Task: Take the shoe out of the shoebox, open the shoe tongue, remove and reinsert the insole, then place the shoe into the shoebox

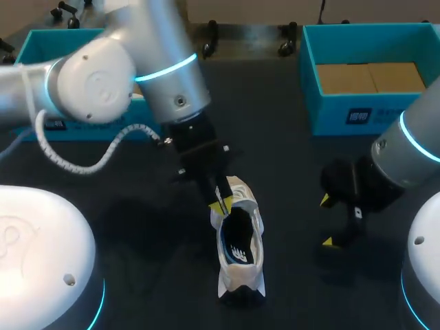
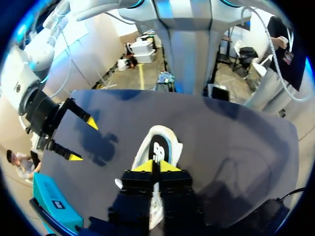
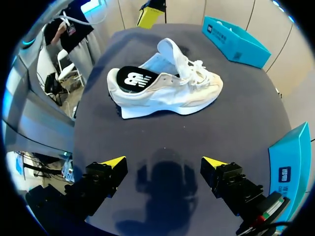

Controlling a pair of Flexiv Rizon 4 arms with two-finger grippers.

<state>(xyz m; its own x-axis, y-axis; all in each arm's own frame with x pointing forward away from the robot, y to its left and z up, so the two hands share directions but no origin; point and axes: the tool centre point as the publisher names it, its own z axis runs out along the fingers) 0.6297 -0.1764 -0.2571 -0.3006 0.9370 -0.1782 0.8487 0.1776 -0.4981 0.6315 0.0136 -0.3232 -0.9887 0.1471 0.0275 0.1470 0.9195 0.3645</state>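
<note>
**Tongue lifted, insole next**

Shoe [image 1: 240, 240] lay on its sole at the middle of the table [image 1: 137, 227], out of the box, toe toward 12 o'clock and heel toward 6. My left gripper [image 1: 221, 201] sat over its forward half with the yellow tips pressed together on nothing, above what I took to be the upper edge of the tongue [image 3: 170, 49], which stood lifted clear of the laces. My right gripper [image 1: 327, 221] hung at 3 o'clock of the shoe, fingers spread wide and holding nothing. The shoebox [image 1: 357, 113] stood at 1 o'clock, well apart.

I judged the shoe light, with a soft fabric upper over a stiffer sole. A pull on the floppy tongue alone would likely drag or tip the whole thing rather than open it. The dark insole [image 3: 134, 78] showed at the heel opening. It looked thin and bendable, and might cling to the footbed. Its heel edge seemed the best place to take hold of it, with the firm heel or sole wall used to steady the shoe. The loose laces could snag a fingertip.
</note>
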